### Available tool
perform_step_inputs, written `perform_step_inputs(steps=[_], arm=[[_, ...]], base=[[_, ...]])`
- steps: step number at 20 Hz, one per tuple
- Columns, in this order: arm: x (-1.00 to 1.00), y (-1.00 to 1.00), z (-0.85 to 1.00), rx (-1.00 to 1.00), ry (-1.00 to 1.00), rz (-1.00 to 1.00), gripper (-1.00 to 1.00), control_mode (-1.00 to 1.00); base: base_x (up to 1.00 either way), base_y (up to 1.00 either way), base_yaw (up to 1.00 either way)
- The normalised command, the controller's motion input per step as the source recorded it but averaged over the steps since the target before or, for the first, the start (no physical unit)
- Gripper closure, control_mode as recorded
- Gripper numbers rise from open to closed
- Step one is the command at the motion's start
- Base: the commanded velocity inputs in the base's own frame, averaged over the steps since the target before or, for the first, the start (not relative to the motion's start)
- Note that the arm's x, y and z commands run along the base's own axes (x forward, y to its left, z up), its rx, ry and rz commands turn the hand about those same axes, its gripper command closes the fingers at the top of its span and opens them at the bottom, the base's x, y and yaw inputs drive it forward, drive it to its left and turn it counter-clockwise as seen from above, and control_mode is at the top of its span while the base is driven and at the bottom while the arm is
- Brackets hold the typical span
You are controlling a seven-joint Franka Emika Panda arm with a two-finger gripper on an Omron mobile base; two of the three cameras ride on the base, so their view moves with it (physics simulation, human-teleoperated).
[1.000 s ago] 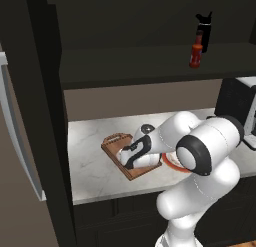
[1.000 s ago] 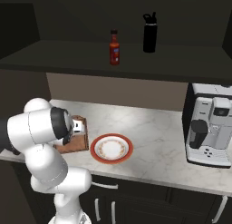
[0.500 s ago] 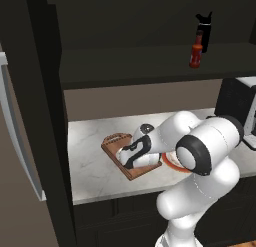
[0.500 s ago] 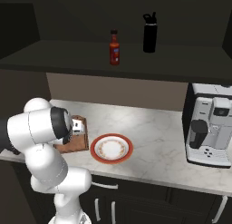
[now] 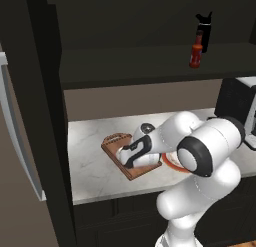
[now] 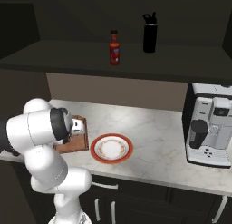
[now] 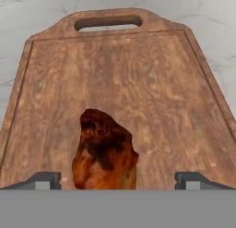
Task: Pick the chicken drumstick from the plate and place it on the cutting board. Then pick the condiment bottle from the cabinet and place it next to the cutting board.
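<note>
The orange-brown chicken drumstick lies on the wooden cutting board, whose looped handle points away in the hand view. My gripper hangs just above it, open, with a fingertip on each side of the meat and clear of it. From the left base view my hand sits low over the cutting board. The red-rimmed plate stands bare on the counter to the right of the cutting board. On the shelf of the dark cabinet stands the red condiment bottle, also the condiment bottle.
A taller black bottle stands on the shelf right of the red one. A coffee machine occupies the counter's right end. A dark vertical cabinet panel rises at the left of the counter.
The gripper has gone from shut on the drumstick to open, leaving it on the cutting board. The arm has barely moved.
</note>
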Motion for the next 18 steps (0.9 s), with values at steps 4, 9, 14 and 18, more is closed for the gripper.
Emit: perform_step_inputs(steps=[4, 9, 14, 18], arm=[[0.00, 0.00, 0.27, 0.03, 0.00, 0.00, -1.00, -1.00], [0.00, 0.00, 0.25, 0.02, 0.00, 0.00, -1.00, -1.00], [0.00, 0.00, 0.18, 0.01, 0.00, 0.00, -1.00, -1.00], [0.00, -0.03, 0.14, 0.00, 0.00, 0.00, -1.00, -1.00]], base=[[0.00, 0.00, 0.00], [0.00, 0.00, 0.00], [0.00, 0.00, 0.00], [0.00, 0.00, 0.00]])
